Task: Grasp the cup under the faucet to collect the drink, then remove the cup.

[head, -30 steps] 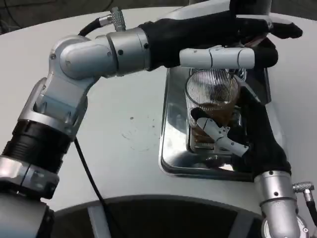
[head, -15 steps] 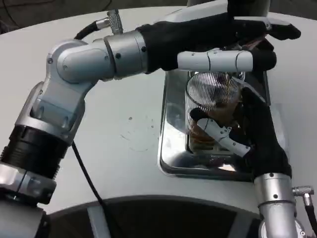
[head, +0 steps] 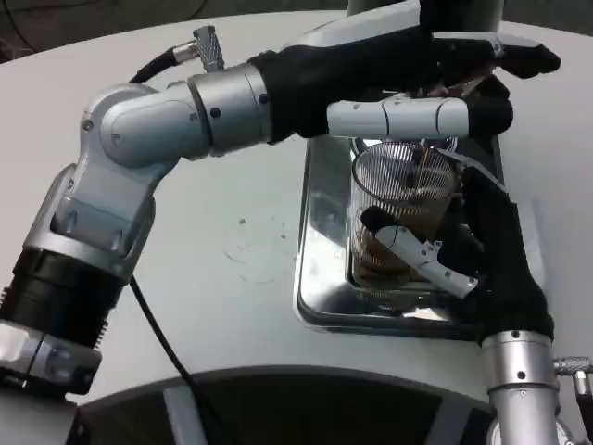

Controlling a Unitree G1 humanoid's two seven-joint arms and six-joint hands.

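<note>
Cup, ribbed clear glass with brown drink in it, is held above the shiny metal drip tray on a white worktop. Right hand fingers wrap it; left hand reaches above, grip unclear. No readable labels

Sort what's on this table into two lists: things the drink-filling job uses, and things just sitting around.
In use:
- ribbed clear cup, partly filled with brown drink, a thin stream falling into it
- right hand, holding the cup
- left hand, reaching over the cup at the dispenser
- shiny metal drip tray under the cup

Just there:
- white table
- black cable under the left arm
</note>
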